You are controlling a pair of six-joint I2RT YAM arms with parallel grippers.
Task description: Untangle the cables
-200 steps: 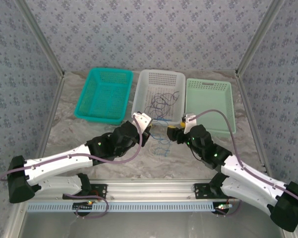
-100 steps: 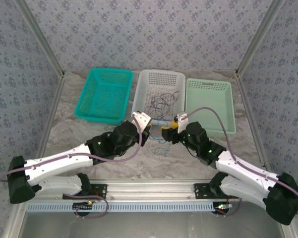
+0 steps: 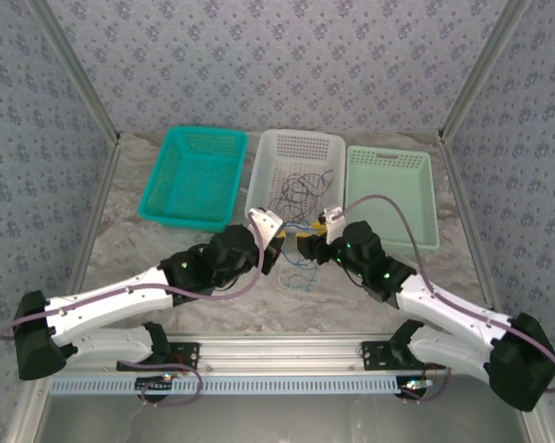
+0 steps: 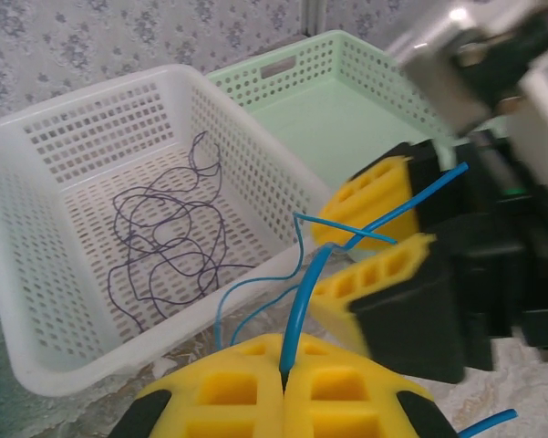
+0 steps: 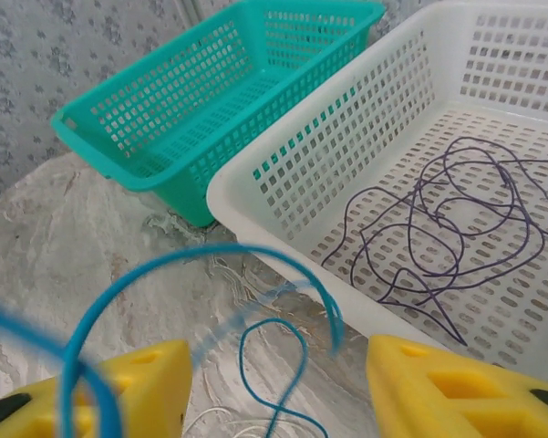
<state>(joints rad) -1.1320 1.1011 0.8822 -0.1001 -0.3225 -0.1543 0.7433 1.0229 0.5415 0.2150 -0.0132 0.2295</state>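
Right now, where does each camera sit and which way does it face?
Top: above and behind, looking down on the marbled table; both white arms show.
Left wrist: looks past its yellow left tool, shut on the thin blue cable, toward the white perforated plastic basket.
Right wrist: looks past its open right tool at that basket.
All share that basket.

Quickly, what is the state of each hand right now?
Left hand: closed, holding the blue cable.
Right hand: open, with blue cable between its jaws.

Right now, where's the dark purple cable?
Top view: the dark purple cable lies coiled inside the white basket, centre, between the teal basket and the pale green basket.
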